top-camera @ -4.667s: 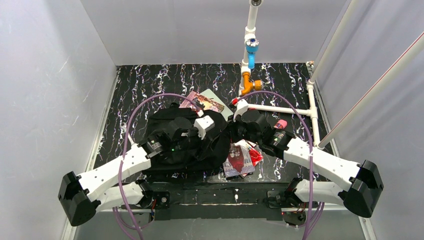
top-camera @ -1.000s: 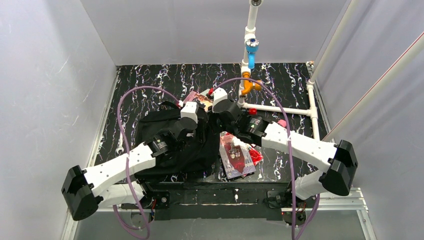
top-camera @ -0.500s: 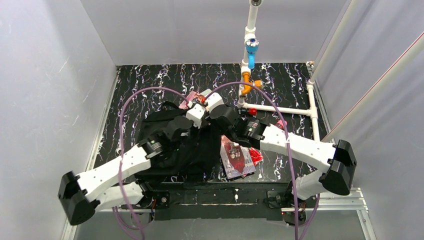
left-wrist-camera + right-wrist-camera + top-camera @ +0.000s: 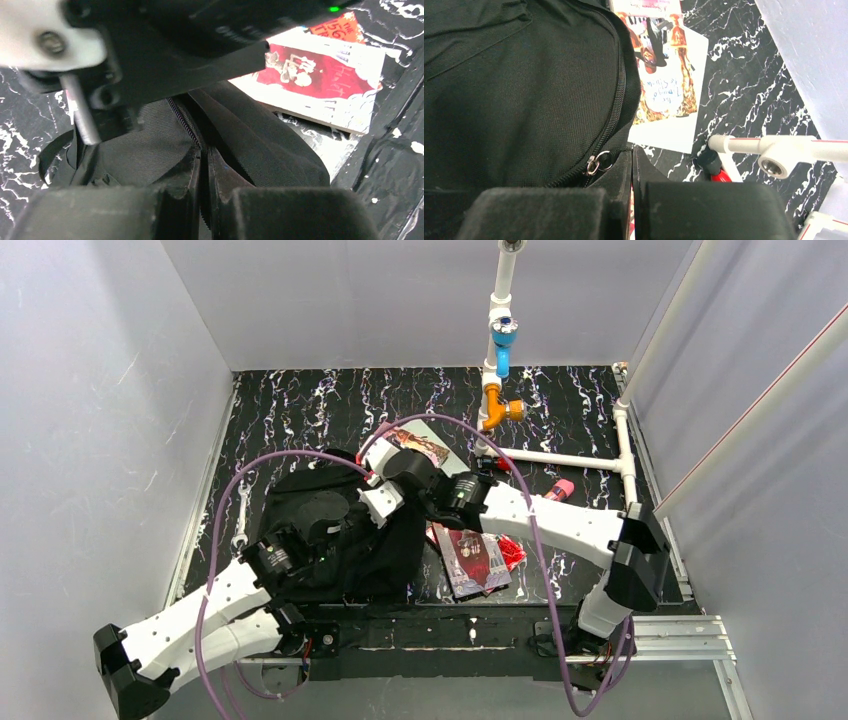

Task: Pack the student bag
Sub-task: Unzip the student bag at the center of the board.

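Note:
The student bag (image 4: 335, 530), a large black fabric backpack, lies left of centre on the marbled table. My left gripper (image 4: 385, 502) sits at the bag's right edge. In the left wrist view its jaws (image 4: 204, 150) are shut on the bag's zipper edge (image 4: 187, 122), with zipper teeth showing between the fingers. My right gripper (image 4: 400, 475) crosses just behind it. In the right wrist view it (image 4: 631, 149) is shut on the pull tab that hangs from the metal zipper ring (image 4: 599, 161) of the bag (image 4: 524, 90).
An illustrated book (image 4: 418, 445) lies behind the bag, also seen as the book (image 4: 664, 75) in the right wrist view. A red and white book (image 4: 475, 560) lies right of the bag. A white pipe frame (image 4: 560, 458), a pink item (image 4: 560, 488) and a red marker (image 4: 719, 174) stand to the right.
The left gripper has shut on the bag's zipper edge. Both grippers have moved nearer and leftward, and the bag's right side has been drawn in with them.

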{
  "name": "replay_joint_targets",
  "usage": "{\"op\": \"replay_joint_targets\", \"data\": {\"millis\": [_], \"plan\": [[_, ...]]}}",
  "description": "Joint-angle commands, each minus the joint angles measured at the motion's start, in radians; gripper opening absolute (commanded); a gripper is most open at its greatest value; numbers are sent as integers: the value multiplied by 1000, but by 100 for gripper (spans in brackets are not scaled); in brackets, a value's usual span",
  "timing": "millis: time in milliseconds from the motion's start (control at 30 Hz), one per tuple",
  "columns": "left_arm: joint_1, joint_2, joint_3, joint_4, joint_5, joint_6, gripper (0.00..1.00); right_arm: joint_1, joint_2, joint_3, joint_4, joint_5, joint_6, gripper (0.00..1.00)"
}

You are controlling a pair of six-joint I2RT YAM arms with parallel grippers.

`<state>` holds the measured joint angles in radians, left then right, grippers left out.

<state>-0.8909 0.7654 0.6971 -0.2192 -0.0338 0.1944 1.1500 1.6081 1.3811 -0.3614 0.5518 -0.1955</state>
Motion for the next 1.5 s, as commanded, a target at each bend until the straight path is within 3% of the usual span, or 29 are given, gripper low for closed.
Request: {"op": "replay_joint_targets", "data": {"millis": [0,167,333,533,700,867,933,1033,1100,1133,1233,1400,1467], "plan": [[-35,-81,-2,-71,144,41,0,-98,61,105,36,212,-38,1],[-40,-184,-34,-44,92,43,0,-241,79,96,44,66,61,1],[-40,-227,-66,-26,-52,16,0,-255,41,106,-22,-65,106,1],[-40,-180,-94,37,29,-1,0,-261,46,116,-25,-94,97,1],[-40,-192,-70,37,79,-3,0,-259,109,119,86,-95,67,1],[-40,-250,-16,2,51,-20,0,-265,272,270,101,-50,75,1],[-41,-258,23,-18,-51,-31,0,-265,340,358,42,-5,104,1],[-40,-191,126,-84,-424,-46,0,-265,382,417,-28,37,182,1],[-39,-114,196,-82,-645,63,0,-265,345,357,-27,15,265,1],[-39,-83,209,-53,-692,131,0,-264,315,308,5,-9,282,1],[-39,-57,225,17,-588,231,0,-263,236,183,83,-45,355,1],[-39,-55,216,14,-315,220,0,-262,163,51,173,-117,473,1],[-39,-46,200,23,-319,212,0,-263,162,36,212,-119,513,1]]}}
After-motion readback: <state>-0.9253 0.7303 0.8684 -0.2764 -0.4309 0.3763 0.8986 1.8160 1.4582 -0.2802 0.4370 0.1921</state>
